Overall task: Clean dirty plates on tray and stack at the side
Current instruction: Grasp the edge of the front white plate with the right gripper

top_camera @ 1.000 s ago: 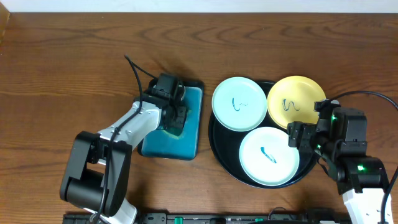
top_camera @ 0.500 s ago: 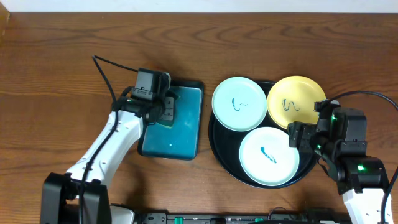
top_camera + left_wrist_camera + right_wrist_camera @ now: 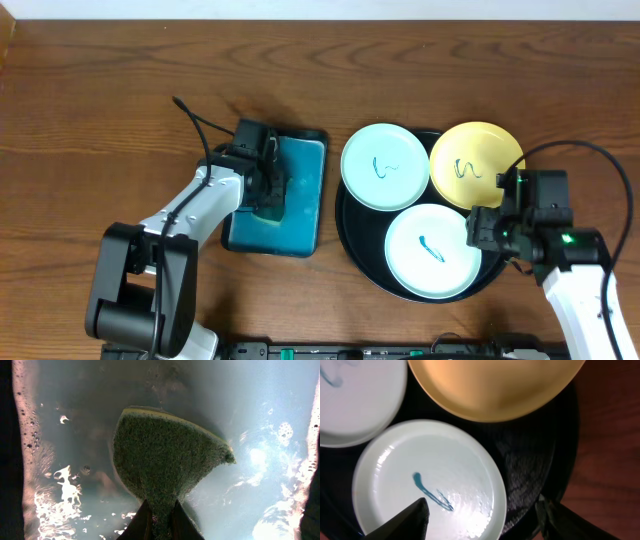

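Observation:
The round black tray (image 3: 358, 258) holds three marked plates: a pale mint plate (image 3: 385, 166) at the back left, a yellow plate (image 3: 476, 163) at the back right, and a pale mint plate (image 3: 432, 251) in front. My left gripper (image 3: 268, 190) is shut on a green sponge (image 3: 165, 460) over the wet teal tray (image 3: 300, 215). My right gripper (image 3: 482, 228) is open over the right rim of the front plate (image 3: 427, 477); the yellow plate (image 3: 495, 385) and the black tray (image 3: 530, 470) also show in the right wrist view.
The rectangular teal tray (image 3: 270, 420) holds soapy water and foam along its edges. Bare brown wood tabletop (image 3: 120, 120) lies to the left and behind. A black cable loops above each arm.
My left arm swung left and came back over the teal tray's left part, still holding the sponge. My right gripper has shifted slightly toward the front plate.

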{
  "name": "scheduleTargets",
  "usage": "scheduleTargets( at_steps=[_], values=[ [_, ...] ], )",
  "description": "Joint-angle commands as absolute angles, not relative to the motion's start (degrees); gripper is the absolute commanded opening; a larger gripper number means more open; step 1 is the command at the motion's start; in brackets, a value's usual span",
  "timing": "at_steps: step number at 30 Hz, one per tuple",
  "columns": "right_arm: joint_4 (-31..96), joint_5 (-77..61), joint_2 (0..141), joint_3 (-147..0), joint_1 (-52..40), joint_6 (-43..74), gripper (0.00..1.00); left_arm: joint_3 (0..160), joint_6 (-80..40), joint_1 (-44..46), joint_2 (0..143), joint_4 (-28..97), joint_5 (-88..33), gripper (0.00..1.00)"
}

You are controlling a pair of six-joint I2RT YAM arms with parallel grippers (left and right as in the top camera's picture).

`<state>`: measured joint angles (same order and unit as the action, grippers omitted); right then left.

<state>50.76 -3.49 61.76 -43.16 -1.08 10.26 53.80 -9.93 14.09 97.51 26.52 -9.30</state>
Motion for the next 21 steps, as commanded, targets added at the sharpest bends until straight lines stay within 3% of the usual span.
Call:
scheduleTargets(
  at_steps=[1, 12, 21],
  values=[
    [51.22, -2.85, 65.78, -44.07, -1.5, 10.24, 0.67, 53.65, -10.63, 14.33, 94.8, 26.94, -9.87, 0.07],
    [46.28, -2.83, 78.22, -42.89, -1.5, 9.56, 0.67, 53.63, -13.43, 14.33, 87.99, 31.48, -11.6, 0.07],
    [42.3, -3.53, 85.97, -42.19, -1.52, 9.56, 0.57, 53.63, -13.37, 14.33, 87.99, 31.46, -15.05, 0.07]
  ],
)
